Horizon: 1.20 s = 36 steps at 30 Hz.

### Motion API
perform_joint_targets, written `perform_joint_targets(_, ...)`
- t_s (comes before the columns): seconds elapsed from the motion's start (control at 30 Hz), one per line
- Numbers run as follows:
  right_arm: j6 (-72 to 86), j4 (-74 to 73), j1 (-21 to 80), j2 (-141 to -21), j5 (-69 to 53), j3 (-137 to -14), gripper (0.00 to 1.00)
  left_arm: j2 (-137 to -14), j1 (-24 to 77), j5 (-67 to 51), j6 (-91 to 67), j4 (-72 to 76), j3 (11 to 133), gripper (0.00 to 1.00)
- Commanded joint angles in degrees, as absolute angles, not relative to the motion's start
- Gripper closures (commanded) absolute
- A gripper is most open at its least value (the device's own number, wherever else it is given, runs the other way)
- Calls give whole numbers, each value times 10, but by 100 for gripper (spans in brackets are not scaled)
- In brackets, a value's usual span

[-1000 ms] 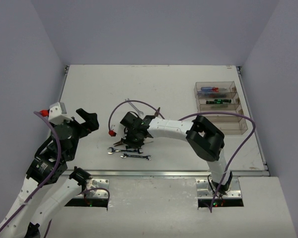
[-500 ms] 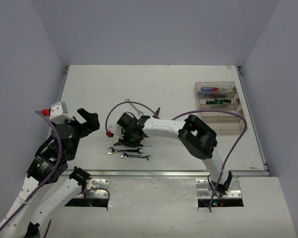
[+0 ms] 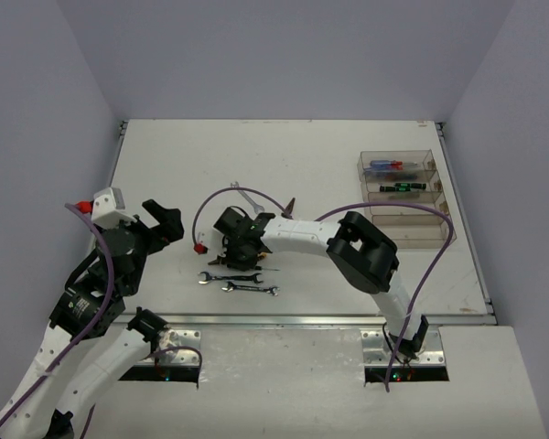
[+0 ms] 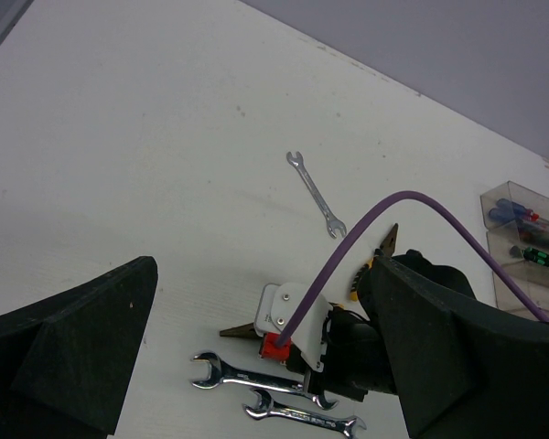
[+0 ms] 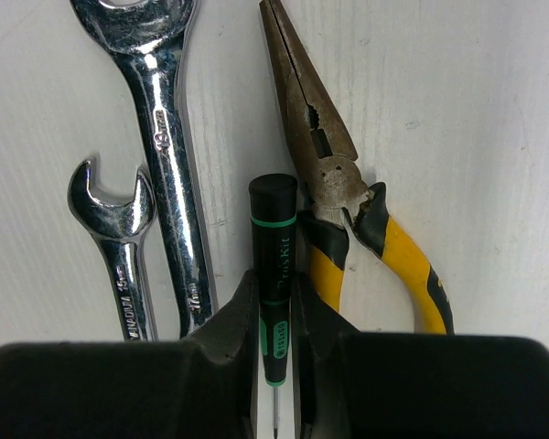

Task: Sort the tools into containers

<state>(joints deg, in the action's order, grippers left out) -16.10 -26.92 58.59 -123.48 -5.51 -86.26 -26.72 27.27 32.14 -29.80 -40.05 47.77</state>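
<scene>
My right gripper [image 3: 237,245] is low over the table, shut on a thin black and green screwdriver [image 5: 274,265] that lies between yellow-handled pliers [image 5: 348,197] and two silver wrenches [image 5: 169,155]. The two wrenches [image 3: 241,282] also show in the top view, just in front of the gripper. A third wrench [image 3: 245,196] lies further back. The brown tip of a second pair of pliers [image 4: 390,241] shows beside the right arm. The four joined containers [image 3: 421,233] stand at the right, holding a blue and red screwdriver [image 3: 391,166] and a green and black one [image 3: 401,187]. My left gripper [image 3: 161,220] is open and empty, raised at the left.
The right arm's purple cable [image 3: 215,197] loops above the tools. The table's front metal edge [image 3: 302,319] runs just in front of the wrenches. Grey walls close in the left, back and right sides.
The right gripper has shifted a little to the left over the tool pile. The left arm has barely moved.
</scene>
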Motion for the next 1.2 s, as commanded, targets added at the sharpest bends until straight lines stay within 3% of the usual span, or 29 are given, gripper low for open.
perform_joint_targets(0.0, -195, -257, 582, -1191, -34, -856, 100, -267, 265, 320, -291, -379, 478, 0)
perform_joint_targets(0.17, -209, -241, 565, -1098, -58, -810, 100, -266, 265, 321, -291, -379, 477, 0)
perform_joint_targets(0.37, -116, -180, 430, -956, -172, -737, 100, -267, 265, 320, -291, -378, 477, 0)
perform_joint_targets(0.5, 36, -162, 291, -907, -16, -747, 100, -271, 265, 317, -290, -378, 478, 0)
perform_joint_targets(0.53, 89, -162, 288, -903, -4, -748, 100, -271, 265, 317, -290, -378, 478, 0)
perform_joint_targets(0.63, 301, -113, 89, -876, -1, -709, 100, -262, 265, 315, -289, -378, 478, 0)
perform_joint_targets(0.73, 463, -58, 15, -854, 86, -658, 100, -251, 265, 312, -287, -372, 475, 0)
perform_joint_targets(0.93, 723, -110, 3, -857, 321, -645, 100, -254, 265, 302, -282, -369, 475, 0)
perform_joint_targets(1.17, 824, -110, -38, -927, 397, -670, 100, -263, 265, 301, -280, -367, 474, 0)
